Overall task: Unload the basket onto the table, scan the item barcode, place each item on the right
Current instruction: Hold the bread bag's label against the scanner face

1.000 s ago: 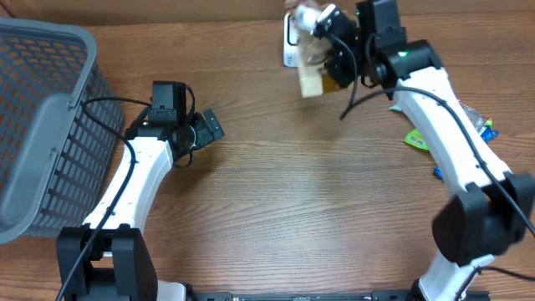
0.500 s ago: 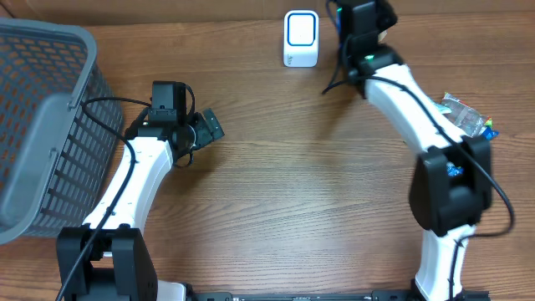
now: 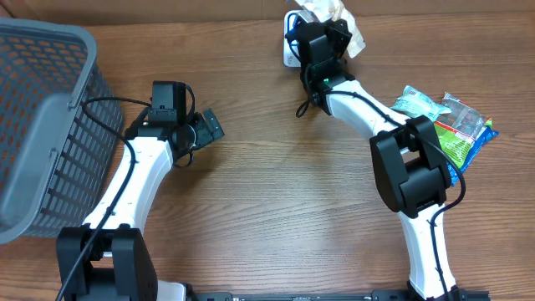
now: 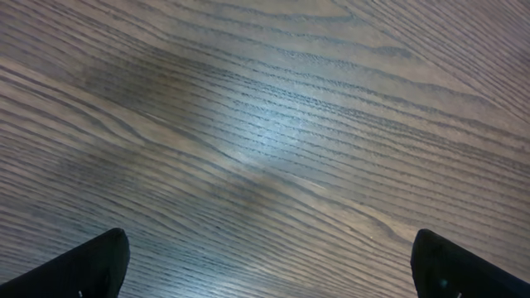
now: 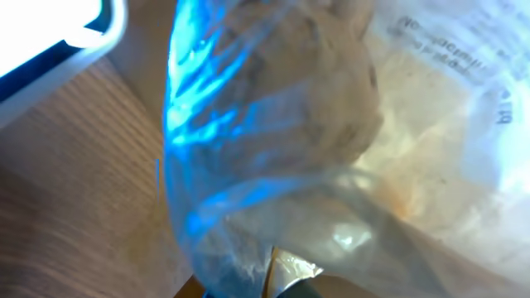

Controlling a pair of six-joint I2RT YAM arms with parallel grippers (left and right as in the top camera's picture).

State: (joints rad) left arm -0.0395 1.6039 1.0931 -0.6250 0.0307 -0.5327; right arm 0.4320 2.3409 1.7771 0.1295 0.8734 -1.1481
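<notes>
While the right end effector [image 3: 328, 27] is up at the far edge of the table [image 3: 276, 201], it is pinched shut on a clear bag [image 3: 347, 20]. The bag has something tan and lumpy inside. From above, the bag sits right by the white scanner [image 3: 287, 55], and the arm hides most of the scanner.

Up close in the right wrist view, the clear bag [image 5: 331, 149] fills nearly the whole picture. Blue light shines on its crinkly left side. There is faint writing on its top right part, too blurry to read. The scanner [image 5: 50, 33] shows in the top left corner, white and very bright, just beside the bag. I cannot tell if they touch. A bit of brown wood shows under them.

The left end effector [image 3: 201, 138] is on the other side, well apart from the bag. It is opened wide and has nothing in it. In the left wrist view only its two dark fingertips [image 4: 83, 265] peek in at the bottom corners, with bare wood grain between them.

A gray basket [image 3: 42, 125] with a wire mesh wall stands at the left edge of the table. On the right side lies a small pile of snack packets [image 3: 443, 121] in green and blue, near the right arm.
</notes>
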